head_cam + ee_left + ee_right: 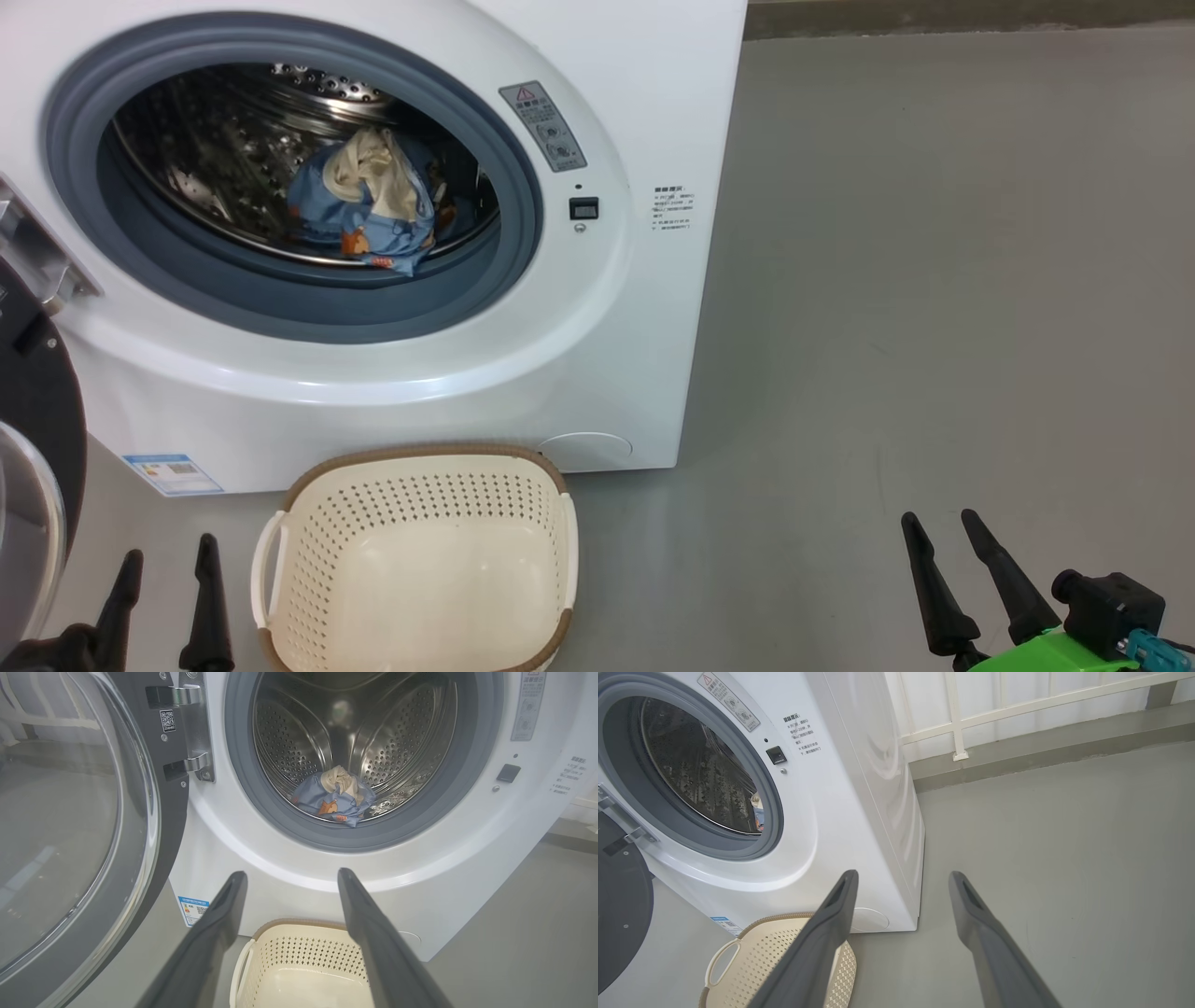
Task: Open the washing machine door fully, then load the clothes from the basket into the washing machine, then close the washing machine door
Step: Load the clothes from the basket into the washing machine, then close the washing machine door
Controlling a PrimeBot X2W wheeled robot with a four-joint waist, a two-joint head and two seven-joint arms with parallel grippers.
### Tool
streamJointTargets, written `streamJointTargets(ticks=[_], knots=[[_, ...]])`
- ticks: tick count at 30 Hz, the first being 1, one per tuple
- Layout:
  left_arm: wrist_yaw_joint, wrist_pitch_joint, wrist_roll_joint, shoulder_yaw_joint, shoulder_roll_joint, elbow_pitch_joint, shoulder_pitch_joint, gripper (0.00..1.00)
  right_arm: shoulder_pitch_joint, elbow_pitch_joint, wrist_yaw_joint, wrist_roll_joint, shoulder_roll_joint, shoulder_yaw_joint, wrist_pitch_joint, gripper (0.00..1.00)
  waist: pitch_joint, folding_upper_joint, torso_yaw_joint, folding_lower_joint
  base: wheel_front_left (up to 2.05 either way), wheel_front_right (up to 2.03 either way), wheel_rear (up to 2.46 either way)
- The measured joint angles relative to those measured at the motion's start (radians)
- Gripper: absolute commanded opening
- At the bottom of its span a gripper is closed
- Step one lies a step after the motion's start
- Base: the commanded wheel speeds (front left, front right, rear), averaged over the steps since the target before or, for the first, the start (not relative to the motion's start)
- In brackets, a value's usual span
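Note:
The white washing machine (pixel 597 308) stands with its door (pixel 70 830) swung wide to the left, black rim and glass bowl facing out. The light-blue clothes (pixel 369 210) with beige lining lie bunched inside the steel drum, near its front lip. The cream basket (pixel 420 560) sits on the floor in front of the machine and holds nothing. My left gripper (pixel 170 553) is open, low at the basket's left. My right gripper (pixel 941 519) is open over bare floor at the lower right. In the left wrist view the clothes (pixel 334 795) show beyond the open left gripper (pixel 290 873).
Grey floor (pixel 934 280) stretches to the right of the machine. A white railing (pixel 1017 709) and a low kerb run along the far side. The open door (pixel 28 448) stands close to my left arm.

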Motion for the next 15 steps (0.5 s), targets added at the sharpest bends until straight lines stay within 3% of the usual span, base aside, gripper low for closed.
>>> streamJointTargets(ticks=[15], knots=[[0.0,0.0,-0.002,-0.002,0.0,-0.007,0.0,1.0,0.0,-0.003,0.0,0.0,0.001,0.0,0.0,1.0,0.003,0.0,-0.001,0.0,0.0,0.0,0.0]])
